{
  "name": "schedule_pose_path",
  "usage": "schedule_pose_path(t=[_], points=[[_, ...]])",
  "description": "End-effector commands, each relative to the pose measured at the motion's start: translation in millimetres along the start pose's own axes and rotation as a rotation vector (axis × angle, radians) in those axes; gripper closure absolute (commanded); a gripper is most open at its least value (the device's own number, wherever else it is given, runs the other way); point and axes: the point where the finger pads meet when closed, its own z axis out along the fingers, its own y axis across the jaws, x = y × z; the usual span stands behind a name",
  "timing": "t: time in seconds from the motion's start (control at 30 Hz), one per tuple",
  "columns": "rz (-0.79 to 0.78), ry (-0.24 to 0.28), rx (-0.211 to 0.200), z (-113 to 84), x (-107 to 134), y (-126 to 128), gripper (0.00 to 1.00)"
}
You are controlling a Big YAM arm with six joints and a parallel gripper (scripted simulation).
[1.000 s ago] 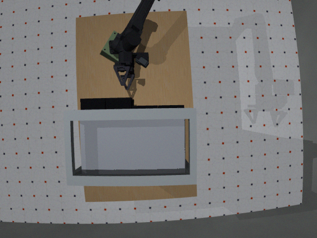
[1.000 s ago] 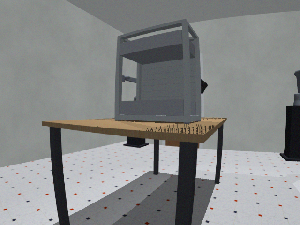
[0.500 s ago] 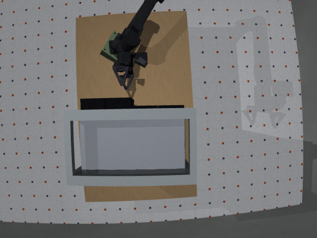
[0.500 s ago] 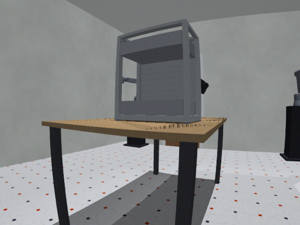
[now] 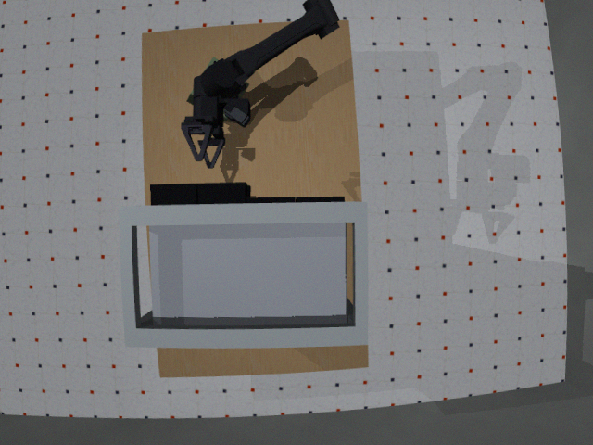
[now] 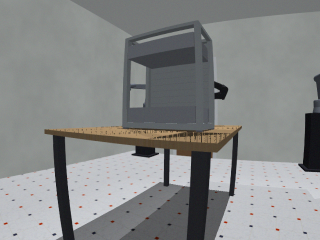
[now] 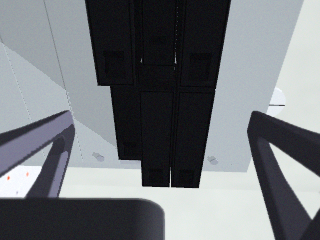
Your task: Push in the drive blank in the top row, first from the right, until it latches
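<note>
The drive blanks stood out as a black block from the front of the rack, at the left end of that face in the top view, while the rest of the front showed only a thin dark strip. Which single blank was the top-row one I could not tell from above. The tool hung a short way off from them, fingers spread wide apart with nothing between them, pointing at the rack. The arm stood on the counter in front of the rack, its elbow out toward the far corner, bent sharply at the wrist.

The wrist view showed the blanks close up as long dark bars between the two fingers. From behind the rack, only the arm's elbow peeked out.
</note>
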Motion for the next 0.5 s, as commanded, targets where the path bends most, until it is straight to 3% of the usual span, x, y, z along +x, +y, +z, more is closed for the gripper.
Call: schedule_pose_path(t=[0.0, 0.2, 0.47], points=[[0.024, -0.004, 0.021, 2.9, 19, -8, 0.0], [0.024, -0.003, 0.021, 2.9, 42, -10, 0.0], [0.001, -0.022, 0.031, 2.8, 35, -17, 0.0]])
